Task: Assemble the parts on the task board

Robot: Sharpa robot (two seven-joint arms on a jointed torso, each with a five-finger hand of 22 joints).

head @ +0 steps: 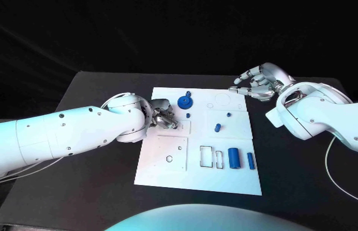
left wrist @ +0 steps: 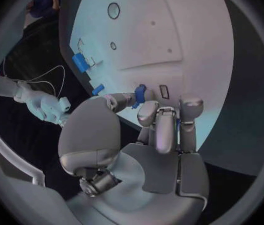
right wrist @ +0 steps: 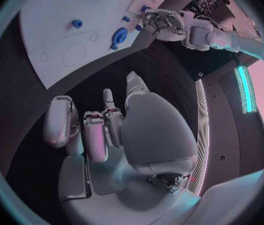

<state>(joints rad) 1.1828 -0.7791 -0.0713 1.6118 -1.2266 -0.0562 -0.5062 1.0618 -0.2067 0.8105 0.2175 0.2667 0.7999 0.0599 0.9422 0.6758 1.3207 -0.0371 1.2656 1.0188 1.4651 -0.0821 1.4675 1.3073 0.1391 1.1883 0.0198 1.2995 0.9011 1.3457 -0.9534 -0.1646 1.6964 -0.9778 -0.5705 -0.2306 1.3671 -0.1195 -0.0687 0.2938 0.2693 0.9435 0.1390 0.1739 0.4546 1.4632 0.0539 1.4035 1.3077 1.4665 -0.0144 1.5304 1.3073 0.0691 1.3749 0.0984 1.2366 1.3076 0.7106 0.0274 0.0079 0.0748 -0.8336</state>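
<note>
The white task board (head: pixel 201 176) lies in the middle of the table. My left hand (head: pixel 164 118) (left wrist: pixel 151 135) hovers over its left edge with fingers curled. A small blue part (left wrist: pixel 139 94) (head: pixel 188 115) sits right at the thumb tip; I cannot tell if it is gripped. A round blue part (head: pixel 185 103) (right wrist: pixel 119 36) lies just beyond that hand. A blue peg (head: pixel 218 127) stands mid-board. A blue cylinder (head: pixel 234 158) and a blue bar (head: pixel 251 161) lie at the near right. My right hand (head: pixel 257 83) (right wrist: pixel 107 130) hangs off the far right corner, fingers apart, holding nothing.
A raised square plate (head: pixel 172 149) sits on the board's near left, with rectangular slots (head: pixel 211 157) beside it. Outlines of circles (head: pixel 224 99) mark the far right of the board. Black table (head: pixel 97 153) surrounds the board on all sides.
</note>
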